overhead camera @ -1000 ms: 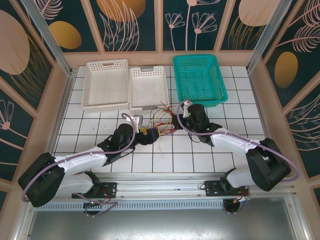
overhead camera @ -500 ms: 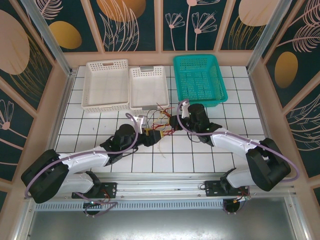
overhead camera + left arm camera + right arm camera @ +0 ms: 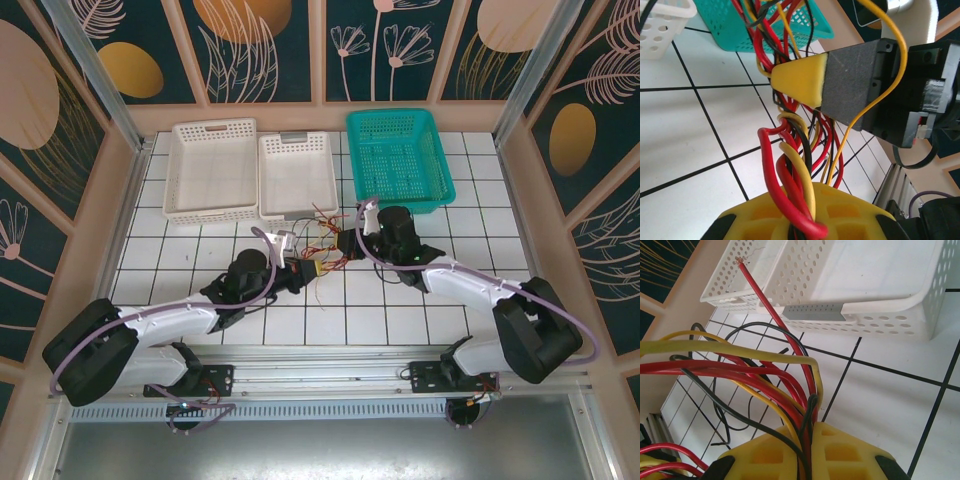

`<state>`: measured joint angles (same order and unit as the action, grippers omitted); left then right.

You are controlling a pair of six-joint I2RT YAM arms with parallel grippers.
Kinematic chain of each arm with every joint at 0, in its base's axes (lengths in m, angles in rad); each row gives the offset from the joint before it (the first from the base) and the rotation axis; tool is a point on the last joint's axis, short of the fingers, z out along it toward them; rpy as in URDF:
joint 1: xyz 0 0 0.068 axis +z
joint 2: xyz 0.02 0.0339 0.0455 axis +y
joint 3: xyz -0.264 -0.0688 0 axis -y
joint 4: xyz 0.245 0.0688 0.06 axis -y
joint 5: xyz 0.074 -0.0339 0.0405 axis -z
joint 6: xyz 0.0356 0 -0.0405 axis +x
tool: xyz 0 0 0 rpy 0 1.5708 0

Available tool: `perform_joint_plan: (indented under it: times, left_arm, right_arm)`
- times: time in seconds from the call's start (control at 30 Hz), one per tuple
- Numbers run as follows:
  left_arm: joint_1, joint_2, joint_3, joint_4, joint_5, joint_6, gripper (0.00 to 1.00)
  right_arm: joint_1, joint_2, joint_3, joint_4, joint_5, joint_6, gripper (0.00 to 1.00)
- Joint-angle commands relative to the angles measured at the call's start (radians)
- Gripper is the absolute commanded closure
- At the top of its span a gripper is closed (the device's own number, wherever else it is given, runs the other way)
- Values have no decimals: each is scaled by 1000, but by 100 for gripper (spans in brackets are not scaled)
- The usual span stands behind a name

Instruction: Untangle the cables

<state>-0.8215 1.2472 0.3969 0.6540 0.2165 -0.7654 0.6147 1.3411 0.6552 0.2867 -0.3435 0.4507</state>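
Cables (image 3: 318,250) in red, black and yellow-orange hang in one loose knot above the white-tiled tabletop (image 3: 200,260), just in front of the white basket (image 3: 297,175) and the teal basket (image 3: 400,160), strung between the two arms. The left claw (image 3: 303,268) is closed on a twisted bunch of them; its wrist view shows red, yellow and black strands pinched together between the yellow pads (image 3: 840,215), with the right claw (image 3: 800,82) close by, its tip among the same strands. The right claw is likewise clamped on a fan of wires, seen running down between its pads (image 3: 850,455). It is hard to tell from these views which strands both claws share, and that is the main risk: if each grips several at once, drawing the arms apart would likely cinch the knot tighter rather than free a single wire. Such thin, slack strands could also slide out of the pads under tension, and one red strand (image 3: 770,310) with a bare end near the perforated basket wall might snag there.
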Motion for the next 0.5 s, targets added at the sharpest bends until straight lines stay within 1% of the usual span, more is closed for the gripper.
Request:
perform_joint_plan:
  times: [0.0, 0.03, 0.1, 0.2, 0.33, 0.47]
  left_arm:
    - [-5, -36, -22, 26, -46, 4, 100]
    - [-6, -44, -25, 22, -54, 6, 100]
    - [-5, -61, -36, 22, -76, 3, 100]
    - [-6, -90, -61, 41, -109, -9, 100]
    - [-6, -127, -90, 76, -139, -35, 100]
    - [-6, -151, -92, 86, -145, -47, 100]
  right_arm:
    - [-4, -66, -8, 20, -47, 24, 78]
    - [-4, -78, -10, 12, -48, 30, 70]
    - [-11, -113, -21, -3, -54, 42, 58]
    - [-31, -163, -36, -19, -76, 65, 47]
    - [-62, -228, -70, -14, -138, 118, 41]
    - [-62, -221, -97, -11, -220, 175, 40]
